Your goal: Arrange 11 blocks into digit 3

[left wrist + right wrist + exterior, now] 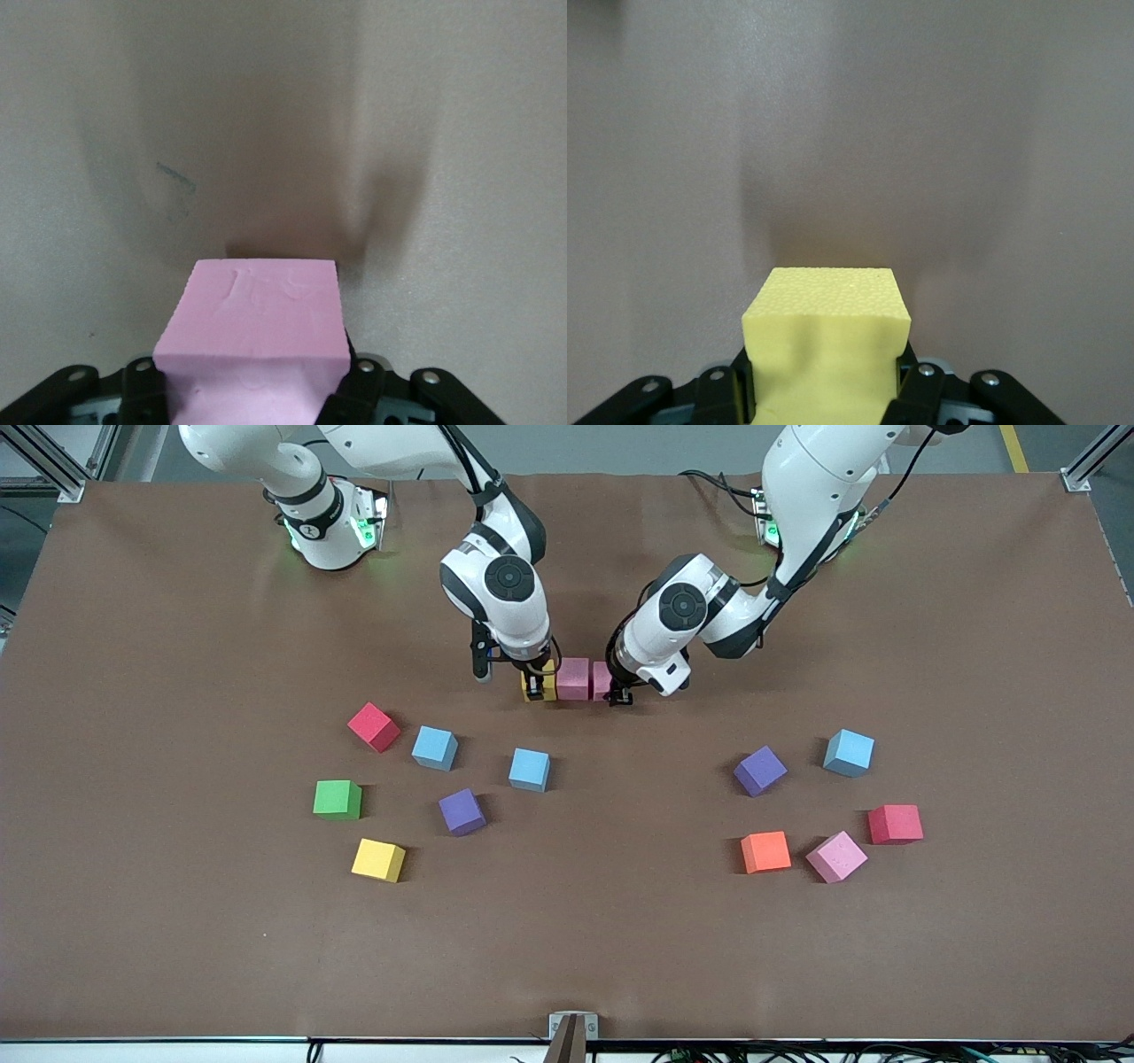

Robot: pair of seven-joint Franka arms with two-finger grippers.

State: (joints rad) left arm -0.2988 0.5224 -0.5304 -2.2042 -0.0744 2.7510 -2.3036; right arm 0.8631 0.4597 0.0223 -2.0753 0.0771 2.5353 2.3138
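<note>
Three cubes stand in a close row on the table between the two arms. My right gripper [534, 687] is shut on the yellow cube [541, 681] at the right arm's end of the row; it fills the right wrist view [828, 310]. A pink cube [573, 678] stands in the middle. My left gripper [617, 693] is shut on a second pink cube [602, 680] at the left arm's end, which also shows in the left wrist view [257, 305]. Both held cubes sit low, at table level.
Loose cubes lie nearer the front camera. Toward the right arm's end are red [373, 726], light blue [435, 747], light blue [530, 769], green [337, 799], purple [462, 811] and yellow [378, 859]. Toward the left arm's end are purple [759, 771], light blue [849, 752], red [895, 824], orange [765, 851] and pink [835, 856].
</note>
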